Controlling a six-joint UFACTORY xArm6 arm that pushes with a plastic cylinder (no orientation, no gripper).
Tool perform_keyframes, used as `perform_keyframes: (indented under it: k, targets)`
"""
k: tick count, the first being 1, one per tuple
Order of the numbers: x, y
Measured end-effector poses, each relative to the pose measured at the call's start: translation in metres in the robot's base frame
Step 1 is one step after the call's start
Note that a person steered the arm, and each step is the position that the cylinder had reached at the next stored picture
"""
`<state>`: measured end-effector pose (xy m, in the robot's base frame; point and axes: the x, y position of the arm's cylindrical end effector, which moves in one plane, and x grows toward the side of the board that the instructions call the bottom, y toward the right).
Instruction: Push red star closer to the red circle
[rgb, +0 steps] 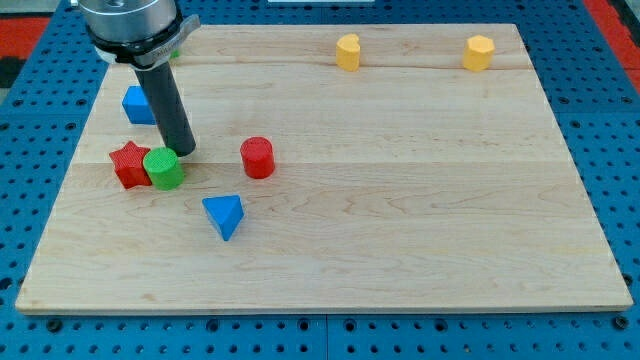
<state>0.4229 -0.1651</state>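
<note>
Red star (129, 164) sits at board's left, touching green cylinder (164, 168), which lies between it and red circle (257, 157). Bare rod, no jaws; tip (186, 153) just above-right of green cylinder. Best circle round to star's left, push rightward, skirting green.

Wooden board (400, 200), red star (129, 163), green cylinder (164, 168), red circle (257, 157), blue triangle (223, 215), two yellow blocks (347, 51)

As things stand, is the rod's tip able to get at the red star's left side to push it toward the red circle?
Probably, after a detour. My tip sits just behind and to the right of the green cylinder, which touches the red star on its right, between it and the red circle. The star's left side looks open.
</note>
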Motion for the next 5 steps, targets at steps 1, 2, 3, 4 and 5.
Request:
perform_keyframes:
  k: [1, 2, 3, 4, 5]
  targets:
    - [0.019, 0.003]
    - [0.019, 0.030]
    - [0.037, 0.051]
    - [0.059, 0.042]
    - [0.059, 0.027]
